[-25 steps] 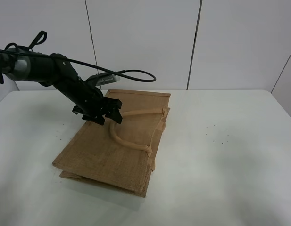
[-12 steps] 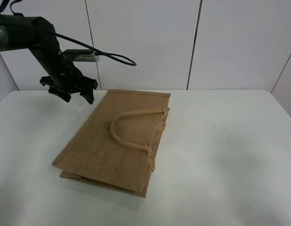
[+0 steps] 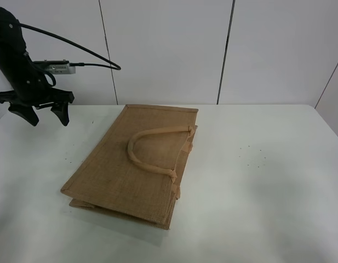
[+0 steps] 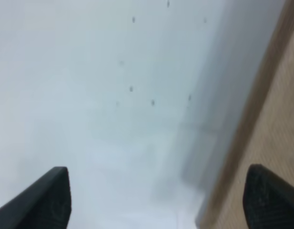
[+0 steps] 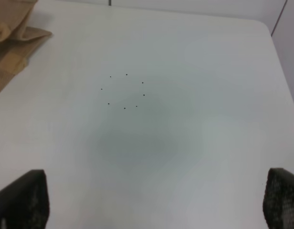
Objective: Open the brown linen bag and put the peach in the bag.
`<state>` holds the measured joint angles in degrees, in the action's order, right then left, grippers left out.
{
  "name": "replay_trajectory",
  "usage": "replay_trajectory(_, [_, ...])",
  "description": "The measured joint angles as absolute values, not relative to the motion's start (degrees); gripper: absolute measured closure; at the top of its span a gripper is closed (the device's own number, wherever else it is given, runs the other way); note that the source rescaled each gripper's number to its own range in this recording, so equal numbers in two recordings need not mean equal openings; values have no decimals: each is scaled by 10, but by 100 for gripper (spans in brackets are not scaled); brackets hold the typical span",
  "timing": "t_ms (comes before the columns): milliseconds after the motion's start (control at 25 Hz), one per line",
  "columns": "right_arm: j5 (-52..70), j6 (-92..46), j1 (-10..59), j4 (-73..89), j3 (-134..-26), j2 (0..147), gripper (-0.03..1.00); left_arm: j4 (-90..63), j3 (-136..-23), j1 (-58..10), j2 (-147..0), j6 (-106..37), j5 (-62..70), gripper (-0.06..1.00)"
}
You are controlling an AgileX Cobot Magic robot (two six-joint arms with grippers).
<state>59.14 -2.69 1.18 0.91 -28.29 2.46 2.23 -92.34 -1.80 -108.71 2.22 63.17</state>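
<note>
The brown linen bag (image 3: 138, 164) lies flat on the white table (image 3: 256, 181), one rolled handle looped on top. My left gripper (image 3: 41, 115) is open and empty, held above the table's far left, well away from the bag. In the left wrist view its fingertips (image 4: 46, 195) frame bare table, with the bag's edge (image 4: 275, 109) at one side. My right gripper is out of the exterior view; in the right wrist view its fingertips (image 5: 23, 198) stand wide apart over bare table, with a corner of the bag (image 5: 13, 33). The peach is not in view.
White wall panels (image 3: 169, 49) stand behind the table. A ring of small dark dots (image 5: 124, 90) marks the tabletop on the right. The table's far right edge (image 5: 280, 62) shows in the right wrist view.
My left gripper has lifted off the bag's handle area and swung left and back, ending open over the table's far left. The bag has not moved.
</note>
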Motion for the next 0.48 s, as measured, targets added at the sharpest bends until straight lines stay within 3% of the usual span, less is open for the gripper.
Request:
replay_trajectory(200, [591, -27, 12, 9, -283, 25, -3, 21, -890, -18, -1012, 22, 668, -6])
replay_trajectory(480, [591, -27, 12, 9, -283, 25, -3, 21, -709, -18, -813, 21, 668, -6])
